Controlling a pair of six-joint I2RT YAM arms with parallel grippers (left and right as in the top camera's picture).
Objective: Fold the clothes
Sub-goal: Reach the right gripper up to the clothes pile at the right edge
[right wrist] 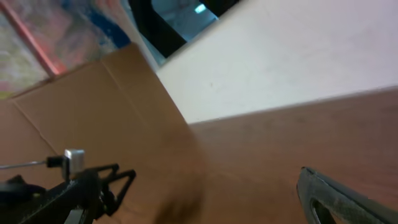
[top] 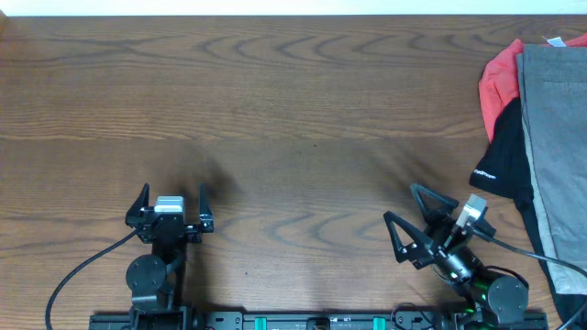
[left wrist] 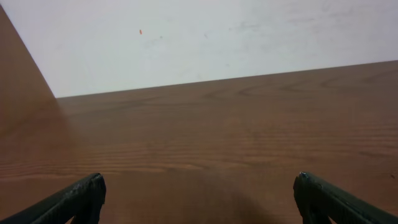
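left end effector (top: 173, 192): released, jaws wide, nothing between them; lower left of the overhead frame, over bare bench (top: 293, 110).
right end effector (top: 401, 203): released too, empty; lower right, angled toward frame centre, away from the pile.
right arm cable (top: 537, 258): runs across the grey fabric at lower right.
clothes (top: 541, 137): one overlapped pile at the right edge, upper right to lower right, partly cut off by the frame.
layers: grey shorts (top: 555, 119) on top, black garment with white logo (top: 504, 170) under them, red-orange garment (top: 500, 78) at the top of the pile.
risk 1: a pinch on the shorts' edge likely takes the black layer too, since the edges lie stacked.
risk 2: the cable could snag or drag fabric when the right arm swings.
risk 3: the left arm is well apart from the pile, so reaching over crosses the right arm's space.
risk 4: can't tell how much cloth lies past the frame edge; a pull could come up uneven.
containers: none in view; the clothes lie loose on the bench.
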